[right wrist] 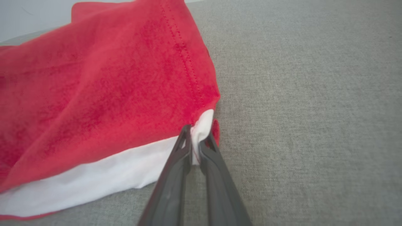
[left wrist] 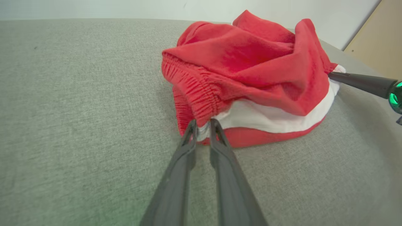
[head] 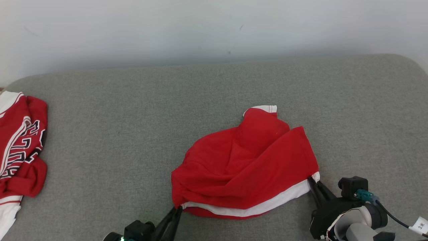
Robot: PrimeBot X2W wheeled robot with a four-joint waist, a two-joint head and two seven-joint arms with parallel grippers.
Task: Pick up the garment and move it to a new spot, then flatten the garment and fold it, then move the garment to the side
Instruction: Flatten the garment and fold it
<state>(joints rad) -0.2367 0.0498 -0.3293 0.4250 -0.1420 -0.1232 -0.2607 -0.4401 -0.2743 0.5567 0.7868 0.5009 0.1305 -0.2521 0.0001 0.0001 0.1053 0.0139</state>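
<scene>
As the left hand (left wrist: 203,125) and right hand (right wrist: 195,138) each pinch a near corner, the red shorts (head: 247,157) lie crosswise between them, seemingly slack.

The garment (head: 247,164) is red, with a white band along its near hem and a gathered elastic edge. It lies in a loose, rumpled mound stretched between the two grippers. Its near left corner, where the elastic edge meets the white band, is pinched in the tips of the left gripper (left wrist: 203,124). Its near right corner, a fold of the white band, is nipped in the tips of the right gripper (right wrist: 195,138). The rest of the cloth humps up beyond both sets of fingertips, ending in a white-trimmed flap farthest from them.
</scene>
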